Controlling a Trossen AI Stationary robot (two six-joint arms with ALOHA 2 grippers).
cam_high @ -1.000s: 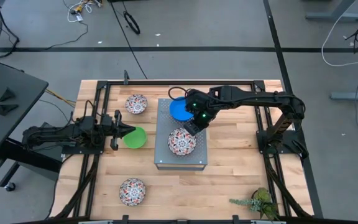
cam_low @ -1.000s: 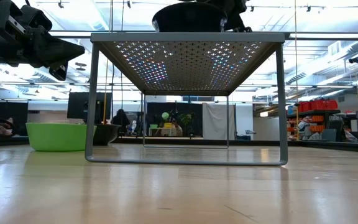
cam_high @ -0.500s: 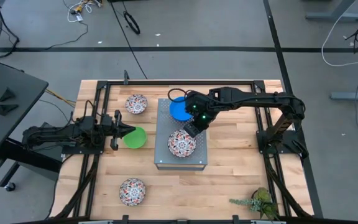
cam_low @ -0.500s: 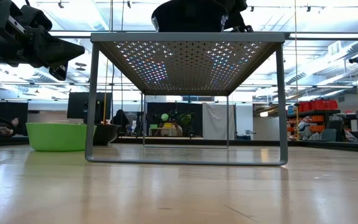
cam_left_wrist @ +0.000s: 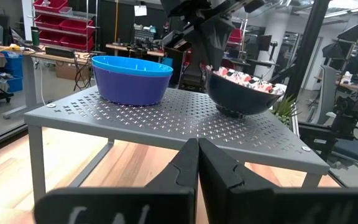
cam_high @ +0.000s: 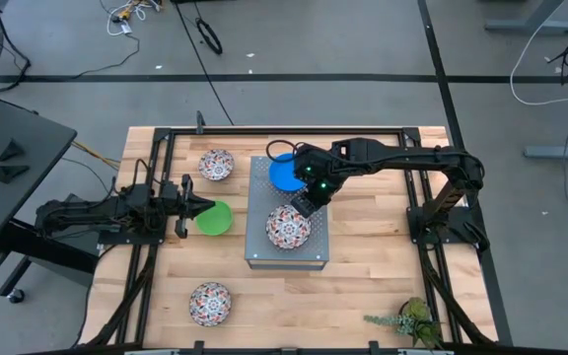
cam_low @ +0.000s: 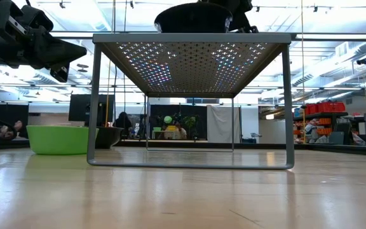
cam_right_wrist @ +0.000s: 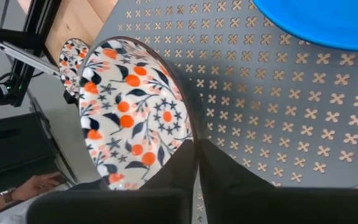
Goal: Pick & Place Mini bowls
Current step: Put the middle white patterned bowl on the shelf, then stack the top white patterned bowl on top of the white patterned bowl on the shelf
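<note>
A grey perforated box [cam_high: 264,247] stands mid-table. On its top are a bright blue bowl [cam_high: 284,175] and a floral bowl [cam_high: 286,228] with a dark outside. My right gripper [cam_high: 307,203] is shut on the floral bowl's rim. A green bowl [cam_high: 216,219] rests on the table left of the box. My left gripper [cam_high: 197,209] is shut and empty, and hangs above the green bowl's left side [cam_low: 59,140]. Two more floral bowls sit at the far left [cam_high: 216,165] and the near left [cam_high: 210,303]. No navy bowl shows. My right gripper pinches the floral bowl's rim [cam_right_wrist: 190,127] on the side toward the blue bowl, one finger inside the bowl [cam_right_wrist: 178,163] and one outside [cam_right_wrist: 219,163]. The fingers slant down from the far right. The bowl's foot [cam_left_wrist: 240,112] rests on the box top.
A small plant [cam_high: 407,319] lies at the table's near right corner. The dark frame rails [cam_high: 156,168] run along the table's edges. Bare wood lies in front of the box and to its right.
In the low view the floral bowl in my right gripper has tipped a little and come back down flatter on the box top. My left arm has kept still.
</note>
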